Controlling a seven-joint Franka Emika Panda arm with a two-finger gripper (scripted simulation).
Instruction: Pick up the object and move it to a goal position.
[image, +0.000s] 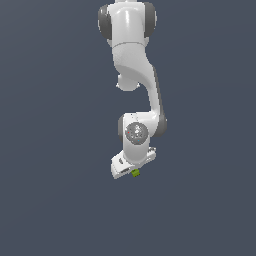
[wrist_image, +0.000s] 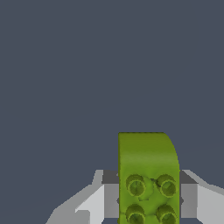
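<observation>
One gripper: the gripper (wrist_image: 148, 199) is clamped on the block, a grey finger (wrist_image: 110, 199) pressing each side face.
Block: the lime-green block (wrist_image: 148, 175) sits between the fingers, touching both; it carries round studs with darker centres on its near face and has one rounded far corner.
Block relative to tool: its far end reaches well past the fingertips; its near end runs out of the wrist frame, toward the palm.
Arm: the white arm (image: 135, 75) comes down from the upper edge of the exterior view and ends at the gripper (image: 131, 167).
Exterior view only: the block (image: 135, 173) appears as a small green speck at the gripper's lower edge; fingers and studs cannot be made out.
Wrist view only: studs, finger contact and block shape are plain; the arm is unseen.
Ground: a uniform dark blue-grey floor (image: 50, 200) fills both views.
</observation>
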